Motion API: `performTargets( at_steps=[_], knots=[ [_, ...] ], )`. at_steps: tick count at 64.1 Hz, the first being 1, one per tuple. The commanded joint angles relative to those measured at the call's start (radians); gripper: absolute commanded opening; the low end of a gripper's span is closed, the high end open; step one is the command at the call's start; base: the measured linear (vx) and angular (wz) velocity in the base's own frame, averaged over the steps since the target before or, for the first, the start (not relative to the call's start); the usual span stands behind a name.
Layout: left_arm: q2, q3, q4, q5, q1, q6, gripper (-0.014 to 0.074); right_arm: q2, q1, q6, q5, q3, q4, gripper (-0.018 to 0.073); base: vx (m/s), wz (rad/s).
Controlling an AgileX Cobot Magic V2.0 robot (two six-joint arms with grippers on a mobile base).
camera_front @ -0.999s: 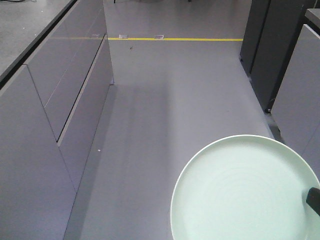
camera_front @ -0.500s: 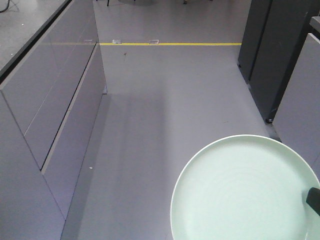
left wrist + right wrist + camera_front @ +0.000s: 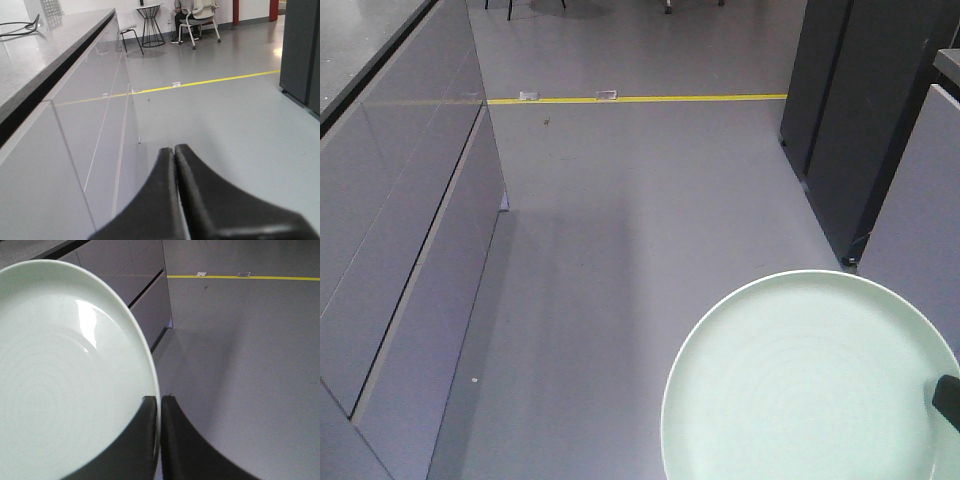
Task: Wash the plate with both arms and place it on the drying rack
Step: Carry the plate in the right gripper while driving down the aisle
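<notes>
Pale mint-green, the plate (image 3: pixel 800 390) fills the lower right corner of the front view. It hangs in the air above the grey floor (image 3: pixel 640 250) with its face turned up, and its near and right edges are cut off by the frame. Faint rings show in its centre.

The right end effector (image 3: pixel 159 399) has hold of it by the rim. In the right wrist view the two black fingers (image 3: pixel 190 450) are nearly closed, with only a thin gap between them, and the plate's raised edge runs straight into that gap. The rest of the plate spreads out to the left of the fingers and beyond them. In the front view a small black part of this end effector overlaps the plate's right rim at the frame's edge.

The left end effector (image 3: pixel 174 149) is well away from the plate. Its two fingers are pressed together with nothing between them, and it points along the floor beside a row of grey cabinet fronts (image 3: pixel 95 135). Above these runs a grey surface (image 3: pixel 50 50) with a dark front edge, and a black cable (image 3: pixel 17 29) lies on it at the far left.

A yellow line (image 3: pixel 650 98) crosses the floor farther off. A tall dark cabinet (image 3: pixel 850 120) stands on the right, and chairs (image 3: pixel 197 22) stand in the distance.
</notes>
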Motion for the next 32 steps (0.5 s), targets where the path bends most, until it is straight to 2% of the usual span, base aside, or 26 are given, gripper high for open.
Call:
performTargets(
  at_steps=[1, 32],
  knots=[
    [-0.013, -0.026, -0.003, -0.07, -0.008, -0.009, -0.0006, 0.008, -0.003, -0.001, -0.068, -0.027, 0.02, -0.0001, 0.28, -0.09],
    [-0.013, -0.026, -0.003, -0.07, -0.008, -0.009, -0.0006, 0.008, -0.003, -0.001, -0.068, -0.027, 0.02, -0.0001, 0.26, -0.06]
  ],
)
